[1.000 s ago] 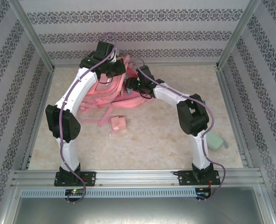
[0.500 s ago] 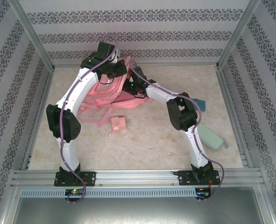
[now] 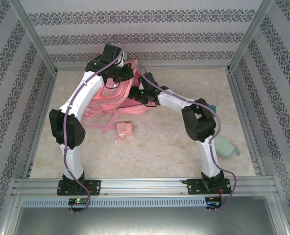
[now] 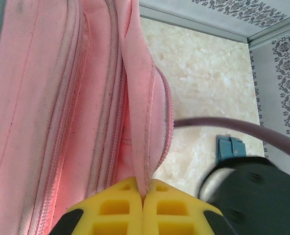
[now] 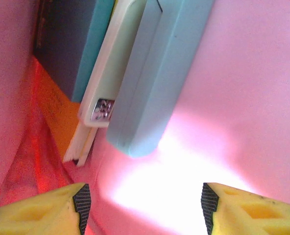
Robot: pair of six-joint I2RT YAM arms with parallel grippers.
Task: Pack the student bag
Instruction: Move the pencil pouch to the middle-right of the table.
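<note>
The pink backpack [image 3: 114, 100] lies at the 11 o'clock side of the table [image 3: 159, 152], its mouth held up by the left gripper [image 4: 144, 188], whose yellow fingers are pressed together on a fold of the bag's rim. The right gripper [image 5: 145, 196] is inside the bag with its fingers spread and nothing between them. A light blue case [image 5: 159, 73] rests just ahead at 12 o'clock, against a cream item [image 5: 110, 83] and a dark book [image 5: 69, 39]. Over the last second the right jaws have widened, and the arm's elbow, pushed toward 9 o'clock half a second ago, has swung back toward 3 o'clock. That reads as the blue case delivered and let go. Packing looks unfinished: a small pink pouch [image 3: 124, 130] sits at 6 o'clock from the bag and a mint case [image 3: 225, 147] waits at 4 o'clock.
</note>
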